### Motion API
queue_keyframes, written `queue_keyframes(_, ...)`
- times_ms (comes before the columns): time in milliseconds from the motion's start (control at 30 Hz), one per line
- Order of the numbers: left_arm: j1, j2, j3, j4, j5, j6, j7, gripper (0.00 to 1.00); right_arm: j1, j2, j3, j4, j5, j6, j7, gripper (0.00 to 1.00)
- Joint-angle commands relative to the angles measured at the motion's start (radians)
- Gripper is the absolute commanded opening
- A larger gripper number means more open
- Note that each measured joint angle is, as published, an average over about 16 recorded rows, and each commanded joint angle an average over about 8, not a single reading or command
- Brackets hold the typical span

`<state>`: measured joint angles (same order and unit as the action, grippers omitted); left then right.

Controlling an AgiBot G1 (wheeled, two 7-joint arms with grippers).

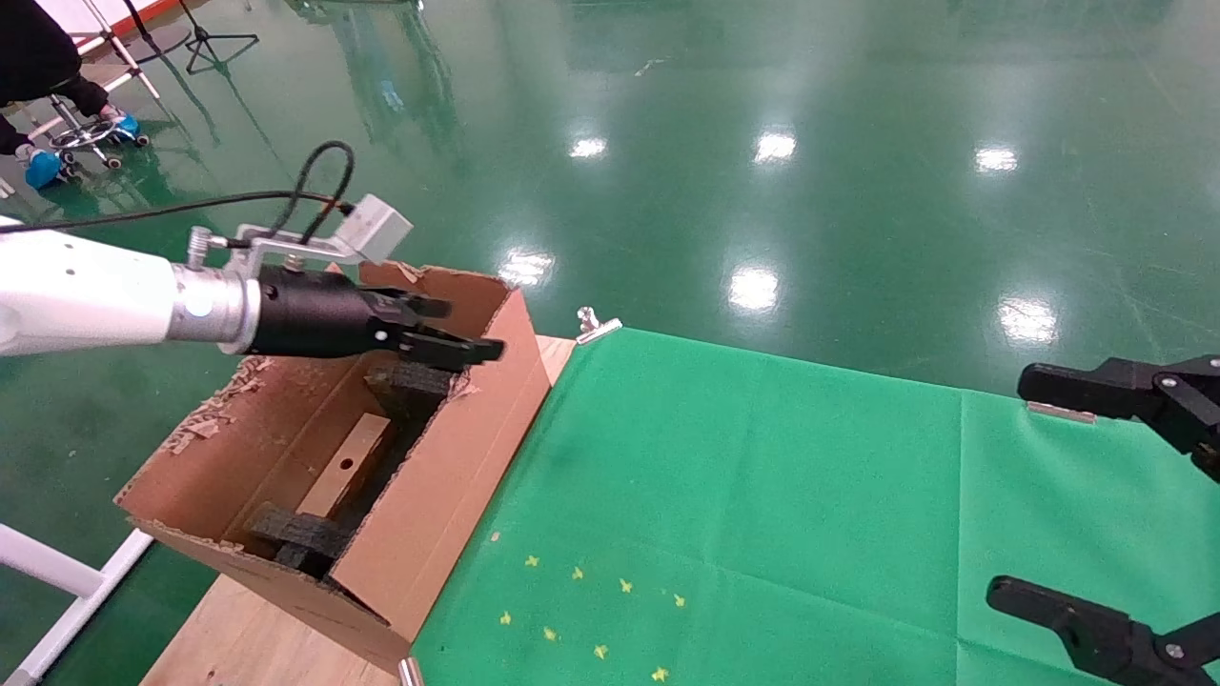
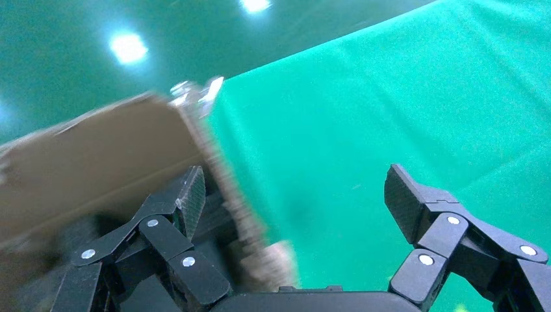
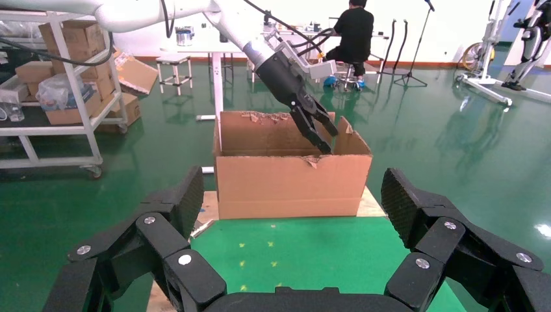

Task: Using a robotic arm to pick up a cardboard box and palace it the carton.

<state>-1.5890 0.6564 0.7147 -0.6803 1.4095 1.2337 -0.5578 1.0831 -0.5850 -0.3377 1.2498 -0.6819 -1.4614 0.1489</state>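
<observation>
The cardboard box (image 1: pixel 346 463) lay flat on the floor of the carton (image 1: pixel 448 457), its round hole facing up, lodged between the black foam blocks (image 1: pixel 297 535) at the near and far ends. We judged the placing itself done, so the step in hand was the clean withdrawal of the arm.

Above the carton's far end, the left gripper (image 1: pixel 467 329) hovered over the opening, its fingers (image 2: pixel 192 192) spread wide and holding nothing; the left wrist view showed one finger just over the carton's torn rim and the other out over the green cloth (image 1: pixel 762 495). The right wrist view confirmed the left gripper (image 3: pixel 323 133) sat at the level of the carton's top edge, near the ragged flap.

To do this well, we thought the arm should rise straight up before swinging away, since any sideways move at that height risked a finger catching the ragged wall and dragging the carton across the wooden desk (image 1: pixel 238 648). Keeping the fingers spread seemed harmless, though narrowing them would give more clearance from the rim. The light carton stood close to the desk's edge, so even a small snag could tip or shift it.

The right gripper (image 1: pixel 1096 505) was parked off to the side over the cloth, its fingers wide apart and empty.
</observation>
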Motion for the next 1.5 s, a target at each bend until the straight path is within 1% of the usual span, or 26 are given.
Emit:
queue_keyframes(33, 0.021, -0.002, -0.018, -0.024, -0.027, 0.011, 0.015, 1.0, 0.0, 0.0, 0.0, 0.0, 0.0, 0.0, 0.0, 1.0)
queue_keyframes(500, 0.172, -0.015, -0.145, -0.201, -0.226, 0.087, 0.123, 1.0, 0.0, 0.0, 0.0, 0.0, 0.0, 0.0, 0.0, 1.0)
queue_keyframes(1267, 0.47, -0.041, -0.397, -0.551, -0.62, 0.239, 0.338, 1.0, 0.0, 0.0, 0.0, 0.0, 0.0, 0.0, 0.0, 1.0)
queue_keyframes(1500, 0.527, -0.046, -0.446, -0.618, -0.695, 0.269, 0.376, 1.0, 0.0, 0.0, 0.0, 0.0, 0.0, 0.0, 0.0, 1.0)
